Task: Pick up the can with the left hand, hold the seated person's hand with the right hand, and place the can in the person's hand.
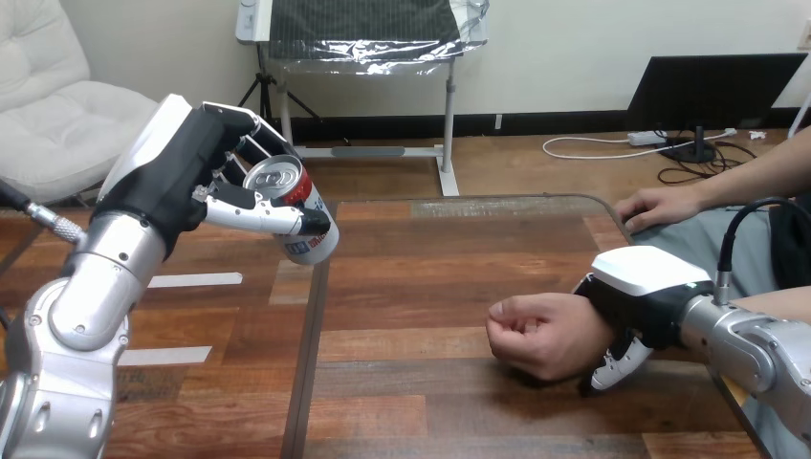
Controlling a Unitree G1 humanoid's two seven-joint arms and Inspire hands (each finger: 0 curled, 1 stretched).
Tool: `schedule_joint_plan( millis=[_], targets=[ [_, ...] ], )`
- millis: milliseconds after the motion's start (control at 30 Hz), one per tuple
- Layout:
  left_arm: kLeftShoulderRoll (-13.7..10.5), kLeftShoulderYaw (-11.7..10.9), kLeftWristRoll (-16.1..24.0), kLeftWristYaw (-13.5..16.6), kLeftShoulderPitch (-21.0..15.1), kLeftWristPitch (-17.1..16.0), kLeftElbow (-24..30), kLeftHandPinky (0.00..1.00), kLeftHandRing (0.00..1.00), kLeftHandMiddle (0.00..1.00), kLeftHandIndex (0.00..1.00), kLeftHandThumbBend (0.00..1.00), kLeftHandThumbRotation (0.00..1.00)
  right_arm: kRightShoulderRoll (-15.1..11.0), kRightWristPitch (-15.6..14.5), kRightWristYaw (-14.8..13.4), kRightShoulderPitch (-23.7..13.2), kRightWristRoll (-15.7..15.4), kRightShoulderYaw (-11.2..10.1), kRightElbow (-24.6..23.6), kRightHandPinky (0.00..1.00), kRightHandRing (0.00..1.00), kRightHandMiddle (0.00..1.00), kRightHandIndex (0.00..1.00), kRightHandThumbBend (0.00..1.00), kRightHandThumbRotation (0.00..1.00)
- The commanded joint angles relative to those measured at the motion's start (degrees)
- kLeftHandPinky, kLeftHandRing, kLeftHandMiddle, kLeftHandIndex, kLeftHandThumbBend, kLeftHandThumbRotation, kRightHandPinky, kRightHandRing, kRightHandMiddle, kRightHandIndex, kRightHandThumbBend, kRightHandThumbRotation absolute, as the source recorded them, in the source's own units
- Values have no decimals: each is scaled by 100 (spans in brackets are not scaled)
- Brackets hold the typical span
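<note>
the left robot hand [182, 167] is closed round a drink can [295, 194], its thumb [263, 212] laid across the can's side and its fingers behind. the can hangs in the air clear of the surface [430, 277], tipped over with its silver top and pull tab leaning back toward the palm. well away on that hand's right, the right robot hand [643, 277] is wrapped over the person's wrist, white shell on top and fingers [612, 368] curling out underneath. it grips the wrist rather than the palm. just past it, on the side toward the left robot hand, the person's hand [536, 330] sits low at the surface as a loose fist, with no open palm offered. beyond the right robot hand, the person's other hand [660, 206] lies flat near the surface's far edge.

the can is up and the wrist is taken, so what remains, as i judge it, is carrying the can across and setting it in the person's hand. the chief risk is the fist: onto closed fingers, a released can would strike the knuckles and roll off. the tilt is another, since a can let go at that angle would likely topple instead of settling. the hold looks shallow too, so a quick swing could slip it. and the right robot hand sits close to the drop point, where the two robot hands could collide.
</note>
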State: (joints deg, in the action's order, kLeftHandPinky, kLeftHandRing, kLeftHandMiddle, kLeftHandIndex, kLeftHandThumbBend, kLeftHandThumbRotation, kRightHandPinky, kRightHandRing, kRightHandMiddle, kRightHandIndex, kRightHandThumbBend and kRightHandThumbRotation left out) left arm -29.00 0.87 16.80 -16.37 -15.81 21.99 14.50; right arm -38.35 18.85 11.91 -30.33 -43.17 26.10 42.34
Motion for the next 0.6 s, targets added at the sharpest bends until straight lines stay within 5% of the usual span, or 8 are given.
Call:
schedule_joint_plan(
  millis=[0, 200, 567],
  targets=[
    [-81, -201, -15, 48, -280, -127, 207, 26, 34, 41, 45, 60, 0, 278, 10, 266, 373, -16, 297, 238, 21, 29, 38, 47, 85, 3],
    [-89, -196, -29, 62, -281, -165, 170, 26, 34, 41, 45, 60, 0, 254, 87, 182, 331, 80, 256, 364, 19, 26, 35, 45, 84, 1],
    [-97, -137, 47, 53, -334, -62, 176, 26, 35, 41, 45, 60, 0, 183, -143, 501, 207, 234, 150, 256, 23, 32, 40, 45, 84, 1]
  ],
)
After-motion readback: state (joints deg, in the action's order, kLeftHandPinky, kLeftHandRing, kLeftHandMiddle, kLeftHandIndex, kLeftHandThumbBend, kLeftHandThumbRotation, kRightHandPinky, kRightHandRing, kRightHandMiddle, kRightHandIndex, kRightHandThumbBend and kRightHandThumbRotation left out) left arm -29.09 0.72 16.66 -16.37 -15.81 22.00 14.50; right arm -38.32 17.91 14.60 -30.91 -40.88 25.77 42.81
